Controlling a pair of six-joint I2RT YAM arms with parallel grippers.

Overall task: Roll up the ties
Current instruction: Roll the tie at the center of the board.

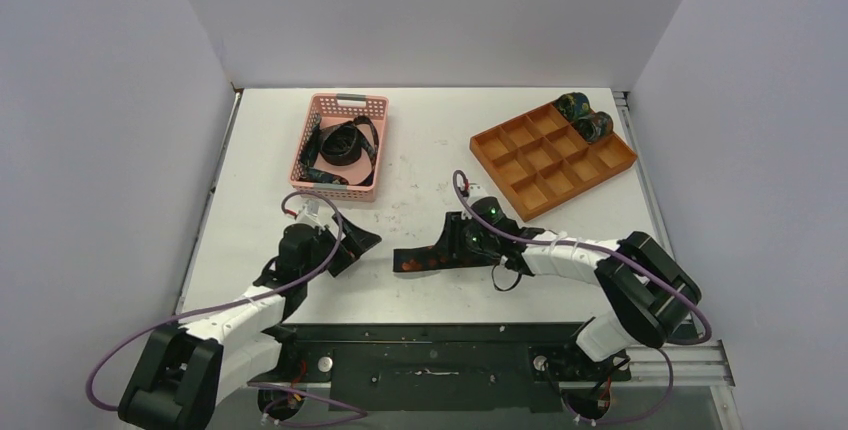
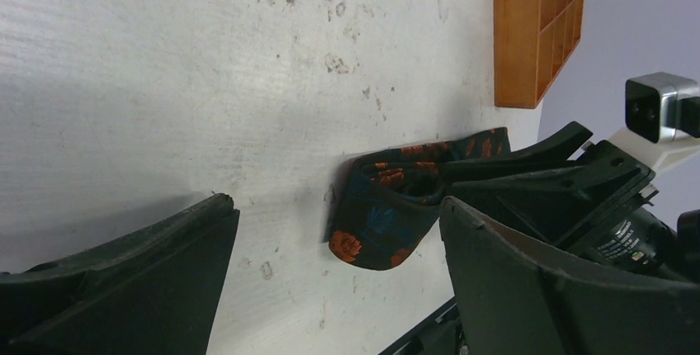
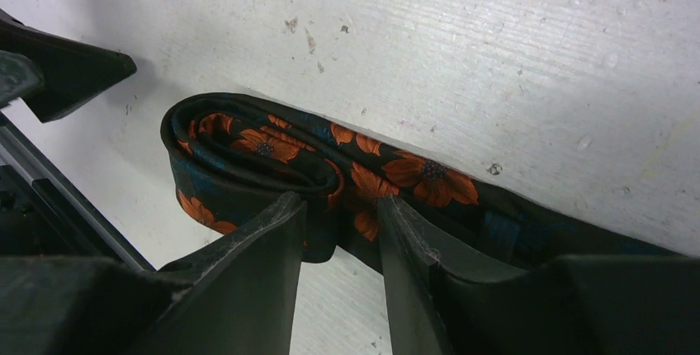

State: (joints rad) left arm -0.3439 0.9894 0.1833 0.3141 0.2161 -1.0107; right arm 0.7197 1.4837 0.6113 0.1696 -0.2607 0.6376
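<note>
The tie (image 3: 272,144) was soft, light cloth that would slump and spring open wherever it was let go, and its smooth face looked likely to slip, so the best hold was probably across the width at the coiled end, where several layers stack up and give the fingers something to bite. It lay on the bench (image 1: 420,130) near the front edge, between the two arms, one end turned into a loose coil and the rest trailing flat. The right pincer (image 3: 342,206) sat over that coil, drawn narrow, with folds of cloth between its fingers, and appeared to grip them. From the left wrist view one finger seemed to reach inside the fold. The left pincer (image 2: 337,206) stood wide and empty just beside the coil, not touching it. More ties lay loose in the pink basket (image 1: 345,102), and rolled ones sat in a corner of the orange tray (image 1: 530,165).
</note>
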